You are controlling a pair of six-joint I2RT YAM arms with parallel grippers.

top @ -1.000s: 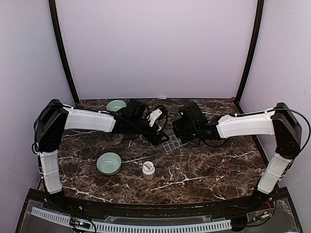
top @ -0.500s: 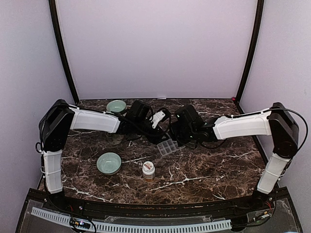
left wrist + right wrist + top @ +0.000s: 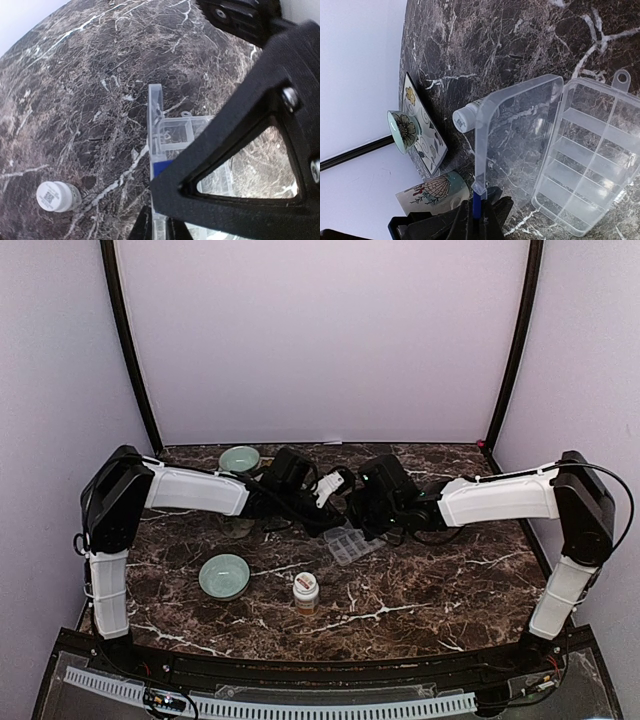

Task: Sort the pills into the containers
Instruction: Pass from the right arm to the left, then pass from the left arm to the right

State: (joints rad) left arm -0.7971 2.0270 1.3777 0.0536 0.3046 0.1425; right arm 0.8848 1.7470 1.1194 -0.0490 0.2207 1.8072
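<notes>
Top external view has the pill-organiser box (image 3: 348,543) on the marble bench (image 3: 450,590) at the centre of the frame, where both arms meet over it, with a white-capped bottle (image 3: 306,590) just below it and a pale green bowl (image 3: 224,575) at lower left. Left wrist view shows the left gripper (image 3: 157,212) closing on the box's clear edge beside a blue tab (image 3: 161,168), at bottom centre. Right wrist view shows the right gripper (image 3: 476,217) clenched on the blue tab on the edge of the raised lid (image 3: 515,135), bottom centre, with the compartments lying open at the right of that frame.
</notes>
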